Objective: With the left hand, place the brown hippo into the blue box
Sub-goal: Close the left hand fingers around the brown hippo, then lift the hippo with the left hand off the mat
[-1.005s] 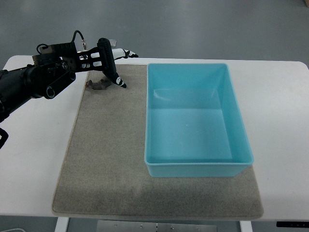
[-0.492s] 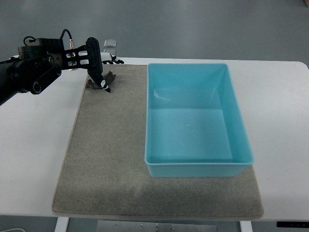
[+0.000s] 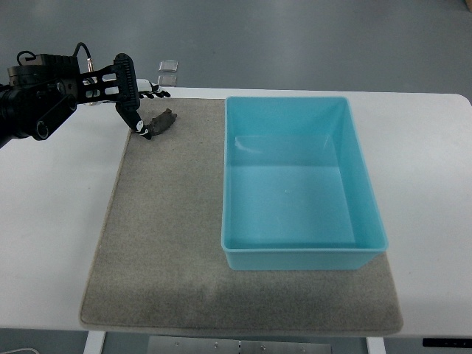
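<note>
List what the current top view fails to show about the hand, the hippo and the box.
- Left hand: whether it touches the brown hippo; black fingers overlap its left end.
- Hippo: head, legs too small to make out.
- Left arm: cut by the left edge.
- Blue box: near wall's outer face, steeply foreshortened.

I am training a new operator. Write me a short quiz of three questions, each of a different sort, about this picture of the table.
1. True or false: the brown hippo lies inside the blue box.
2. Which hand is in view? A) the left hand B) the right hand C) both
3. Fill in: the hippo and the box both rest on a grey ____ that lies on the white table.

Key
1. False. The hippo lies on the mat, left of the box, next to the hand's fingertips; the box holds nothing.
2. A. Its arm comes in from the picture's left edge.
3. mat
</note>
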Available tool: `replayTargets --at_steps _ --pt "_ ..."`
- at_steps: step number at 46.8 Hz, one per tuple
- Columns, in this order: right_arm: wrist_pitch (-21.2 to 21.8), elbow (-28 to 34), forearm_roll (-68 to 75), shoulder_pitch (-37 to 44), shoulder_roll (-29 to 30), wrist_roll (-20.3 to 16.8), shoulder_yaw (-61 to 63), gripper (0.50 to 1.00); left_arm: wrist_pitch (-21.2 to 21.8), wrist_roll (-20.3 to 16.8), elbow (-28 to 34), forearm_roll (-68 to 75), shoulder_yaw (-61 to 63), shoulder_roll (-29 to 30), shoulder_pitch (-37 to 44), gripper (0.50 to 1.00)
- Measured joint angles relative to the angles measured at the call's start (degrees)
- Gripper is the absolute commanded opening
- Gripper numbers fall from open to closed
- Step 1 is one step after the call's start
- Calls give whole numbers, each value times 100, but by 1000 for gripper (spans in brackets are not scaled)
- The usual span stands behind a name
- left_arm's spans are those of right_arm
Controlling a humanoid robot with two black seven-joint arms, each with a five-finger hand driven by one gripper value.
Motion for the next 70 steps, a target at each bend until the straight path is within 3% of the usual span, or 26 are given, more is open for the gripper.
replayTargets --at_steps 8,13,19,23,27,34,70 --pt "-1 0 0 0 0 0 0 936 -107 0 -18 -10 -3 0 5 962" --pt "-1 0 0 0 0 0 1 936 -210 0 -39 -10 -3 0 15 881" --pt "-1 0 0 0 0 0 1 936 -233 0 -51 -7 -1 0 17 814" --pt "1 0 0 0 0 0 1 936 -233 0 -63 2 4 -6 18 795" --pt "1 0 0 0 0 0 1 936 -233 0 -64 13 5 -8 21 718" --pt "1 0 0 0 0 0 1 936 -231 -1 -64 57 41 -9 30 500" --pt "0 0 0 0 0 0 1 936 -153 39 -19 -42 6 -44 -1 500"
